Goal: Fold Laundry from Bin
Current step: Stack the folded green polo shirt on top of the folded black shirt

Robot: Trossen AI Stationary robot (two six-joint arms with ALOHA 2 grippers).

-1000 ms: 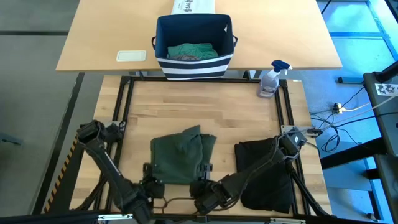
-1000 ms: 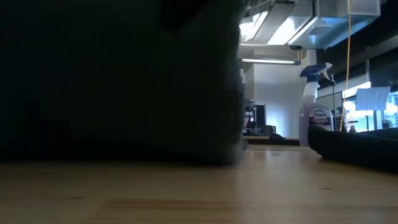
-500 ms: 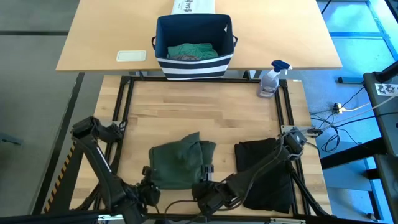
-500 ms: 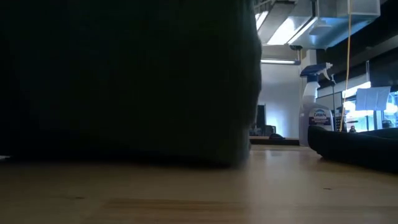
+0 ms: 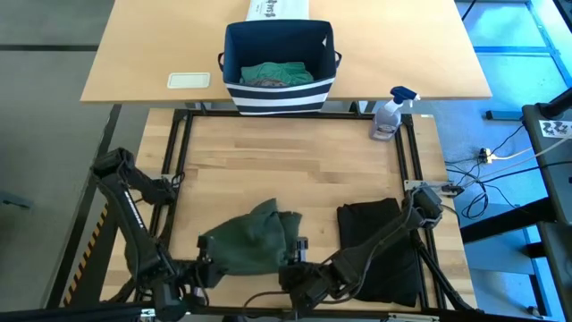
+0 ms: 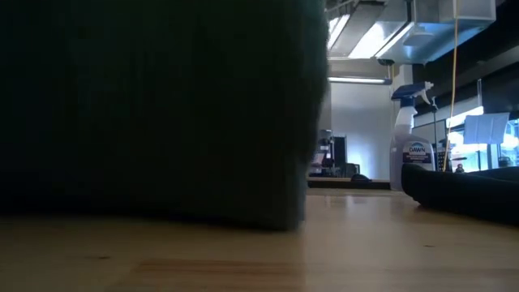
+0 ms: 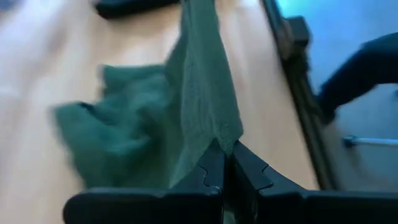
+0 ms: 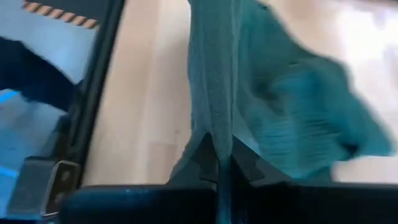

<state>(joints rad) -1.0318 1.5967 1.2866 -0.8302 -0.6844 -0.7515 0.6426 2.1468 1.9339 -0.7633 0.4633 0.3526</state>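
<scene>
Left gripper [image 5: 204, 268] and right gripper [image 5: 295, 266] both pinch the dark green garment [image 5: 253, 247] between them at the near edge; black garment [image 5: 380, 246] just beyond the right gripper.

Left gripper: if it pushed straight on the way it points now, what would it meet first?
The dark green garment it is already shut on. The left gripper pinches an edge, and the cloth stretches directly ahead over the table. Beyond it something dark lies farther off; depth is unclear.
</scene>
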